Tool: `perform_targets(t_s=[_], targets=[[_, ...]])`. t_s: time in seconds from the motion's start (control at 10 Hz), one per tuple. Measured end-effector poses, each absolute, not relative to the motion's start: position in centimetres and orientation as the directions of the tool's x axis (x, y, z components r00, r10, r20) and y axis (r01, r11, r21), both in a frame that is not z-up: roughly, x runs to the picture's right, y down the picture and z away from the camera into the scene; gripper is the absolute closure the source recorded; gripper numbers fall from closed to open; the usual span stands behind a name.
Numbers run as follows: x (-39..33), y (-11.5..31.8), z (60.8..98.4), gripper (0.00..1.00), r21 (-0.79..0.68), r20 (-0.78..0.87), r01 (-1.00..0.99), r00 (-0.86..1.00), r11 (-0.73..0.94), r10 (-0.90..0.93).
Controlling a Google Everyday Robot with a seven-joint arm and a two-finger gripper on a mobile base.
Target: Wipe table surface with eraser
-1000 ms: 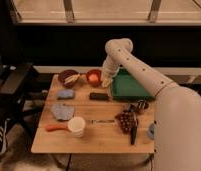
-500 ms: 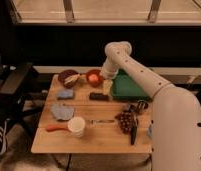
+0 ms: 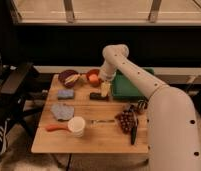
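Since half a second ago my arm has come lower and a little toward me, so that my gripper (image 3: 105, 91) now stands over the right end of the eraser (image 3: 97, 96); whether it touches the eraser or is still above it, and whether it is already clamped on it or not, I cannot tell from here. The eraser lies flat on the table surface (image 3: 104, 140), near the far edge, between the blue sponge (image 3: 65, 93) on one side and the green tray (image 3: 126, 89) on the other; it lies flat because its broad face is the one that must rub the wood, and I come from straight above so that I can press it down and not tip it. I judge that the step in hand is the taking of the eraser and that the wiping itself is not yet begun. My wrist hangs close to the tray's near corner and to the orange bowl (image 3: 94, 77) behind; this is why the approach is so steep, as a slanted one could knock them. The grey-blue cloth (image 3: 62, 111), the white cup (image 3: 76, 126) and the dark cluster like grapes (image 3: 126, 121) occupy the nearer part of the table; the bare wood that I could sweep is mostly the strip in front of the eraser, so the strokes should be short and careful.
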State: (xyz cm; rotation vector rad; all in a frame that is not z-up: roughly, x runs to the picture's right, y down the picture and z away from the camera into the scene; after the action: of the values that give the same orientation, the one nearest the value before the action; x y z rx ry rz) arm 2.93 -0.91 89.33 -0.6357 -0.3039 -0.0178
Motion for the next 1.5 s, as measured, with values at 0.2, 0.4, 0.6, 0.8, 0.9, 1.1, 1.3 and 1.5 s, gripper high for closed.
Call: perform_targets(t_s=[0.2,0.4,0.6,0.8,0.9,1.1,1.3,1.5], targets=[[3.2,1.3,91.9,0.2,-0.604,0.273,0.097,0.958,0.791,0.092],[3.1,3.2,94.2,0.2,-0.629,0.254,0.078,0.961,0.774,0.109],[3.5,4.6,95.7,0.2,-0.651,0.231,0.054,0.964,0.758,0.13],[3.8,5.6,96.3,0.21,-0.676,0.217,0.042,0.965,0.736,0.144],[3.7,5.9,96.4,0.25,-0.684,0.219,0.043,0.964,0.728,0.148],[3.3,6.5,96.1,0.47,-0.695,0.241,0.072,0.961,0.715,0.138],[3.0,6.6,95.6,0.64,-0.7,0.252,0.079,0.957,0.71,0.141],[2.4,6.7,94.6,0.82,-0.703,0.27,0.092,0.952,0.705,0.145]])
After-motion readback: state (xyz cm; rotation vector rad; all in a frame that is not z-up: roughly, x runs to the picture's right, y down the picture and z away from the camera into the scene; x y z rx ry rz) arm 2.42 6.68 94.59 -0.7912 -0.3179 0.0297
